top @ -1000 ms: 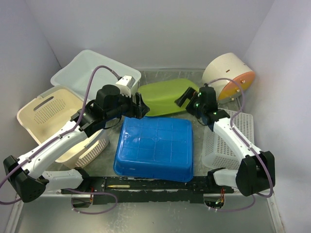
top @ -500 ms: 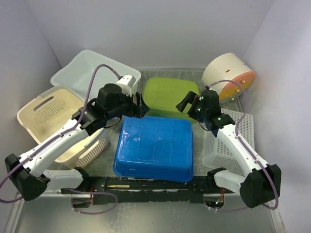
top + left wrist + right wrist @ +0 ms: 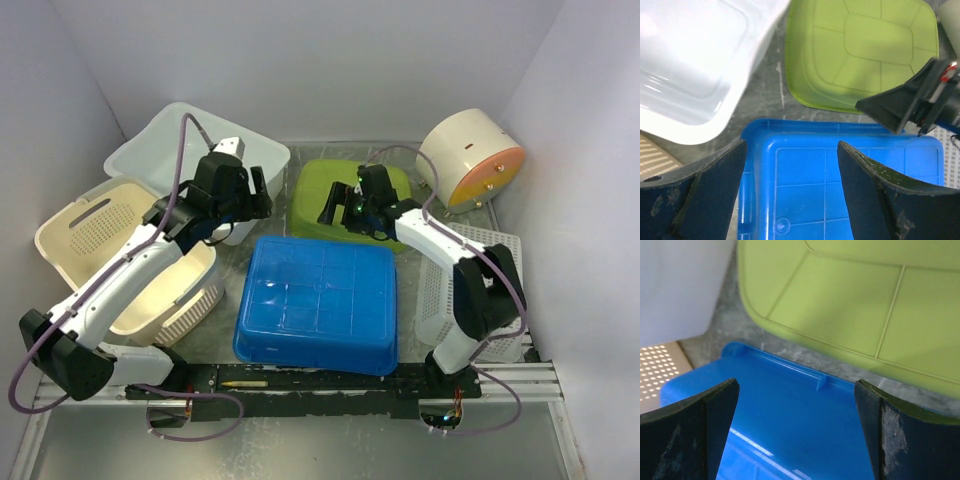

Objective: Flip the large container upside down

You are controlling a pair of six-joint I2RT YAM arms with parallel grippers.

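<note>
Handling: green container (image 3: 860, 55) looks like light, slick, thin plastic that likely flexes; take it by the rim.
Place: just beyond both grippers' fingertips, base up, I think.
Left gripper (image 3: 790, 160): wide apart, empty.
Right gripper (image 3: 796, 390): fully spread, empty.

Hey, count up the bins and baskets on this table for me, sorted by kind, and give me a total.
Solid tubs: 3 (blue tub, green tub, white tub)
Perforated baskets: 2 (cream basket, white basket)
Round cream-and-orange container: 1
Total: 6
</note>
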